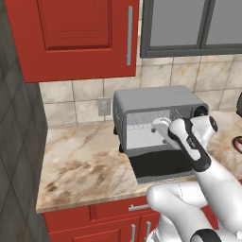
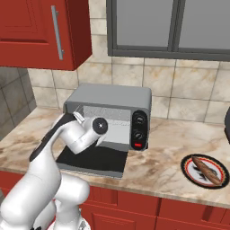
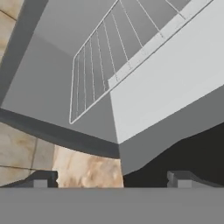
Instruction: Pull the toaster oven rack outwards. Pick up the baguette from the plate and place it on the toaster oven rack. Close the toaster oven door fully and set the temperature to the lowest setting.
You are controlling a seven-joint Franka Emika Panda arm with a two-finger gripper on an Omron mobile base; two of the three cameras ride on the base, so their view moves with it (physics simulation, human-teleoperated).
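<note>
The grey toaster oven (image 1: 158,99) (image 2: 110,96) stands on the counter with its dark glass door (image 1: 158,166) (image 2: 92,161) folded down flat. Inside, the wire rack (image 3: 98,65) (image 1: 142,124) sits in the cavity, its front edge level with the opening. My gripper (image 3: 112,181) hangs just in front of the opening's left lower corner, open, with nothing between its fingertips (image 3: 41,179). The hand is over the lowered door in both base views. The golden-brown baguette (image 2: 206,170) lies on a dark plate (image 2: 185,167) to the oven's right.
Two round knobs and a red light (image 2: 139,144) sit on the oven's black right strip. A red wall cabinet (image 1: 80,33) hangs above left and a window (image 2: 170,27) above right. Bare marble counter (image 1: 80,165) stretches left to a dark tiled side wall.
</note>
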